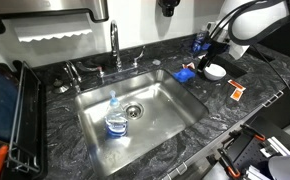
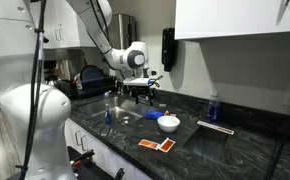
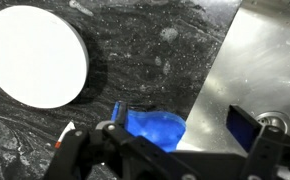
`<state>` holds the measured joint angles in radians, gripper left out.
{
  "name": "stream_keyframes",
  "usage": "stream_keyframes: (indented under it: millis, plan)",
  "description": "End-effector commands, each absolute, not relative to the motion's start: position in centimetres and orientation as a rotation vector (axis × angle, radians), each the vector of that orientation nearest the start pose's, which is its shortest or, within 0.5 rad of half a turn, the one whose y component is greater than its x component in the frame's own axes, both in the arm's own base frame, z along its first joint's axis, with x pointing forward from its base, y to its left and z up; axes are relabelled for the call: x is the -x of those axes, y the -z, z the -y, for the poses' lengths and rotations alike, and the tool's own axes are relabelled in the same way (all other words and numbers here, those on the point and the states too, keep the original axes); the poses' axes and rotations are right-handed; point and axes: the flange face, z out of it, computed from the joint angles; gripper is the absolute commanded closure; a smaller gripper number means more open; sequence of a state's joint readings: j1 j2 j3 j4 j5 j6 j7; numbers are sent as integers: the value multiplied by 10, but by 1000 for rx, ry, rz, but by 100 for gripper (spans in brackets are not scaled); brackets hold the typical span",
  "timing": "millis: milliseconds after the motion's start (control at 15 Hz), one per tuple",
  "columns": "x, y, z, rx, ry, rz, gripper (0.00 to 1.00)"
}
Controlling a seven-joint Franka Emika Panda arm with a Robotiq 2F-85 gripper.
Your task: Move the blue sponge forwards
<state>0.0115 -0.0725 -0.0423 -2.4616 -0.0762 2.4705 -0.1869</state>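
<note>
My fingers (image 3: 243,125) open, blue sponge (image 3: 153,130) below, at counter (image 3: 145,50) edge by sink (image 3: 265,50). I'd squeeze gently, go slow, miss white bowl (image 3: 35,55).

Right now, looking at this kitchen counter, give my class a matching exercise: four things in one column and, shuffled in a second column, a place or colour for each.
Things:
1. sponge
2. bowl
3. clear bottle
4. faucet

Descriptions:
A. inside the sink basin
B. blue, on the counter at the sink's edge
C. standing behind the sink
D. white and round, on the counter

Pairs: 1-B; 2-D; 3-A; 4-C
</note>
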Motion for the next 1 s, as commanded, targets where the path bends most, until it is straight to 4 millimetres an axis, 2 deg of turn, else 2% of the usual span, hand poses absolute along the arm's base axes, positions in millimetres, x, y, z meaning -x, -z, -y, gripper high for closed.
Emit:
stream_keyframes:
  millis: [0,400,933]
  plan:
    - [-500,-313,0,3158,126,309,0]
    - [-519,-293,-17,3183,139,262,0]
    - [-541,-268,-6,3254,131,199,0]
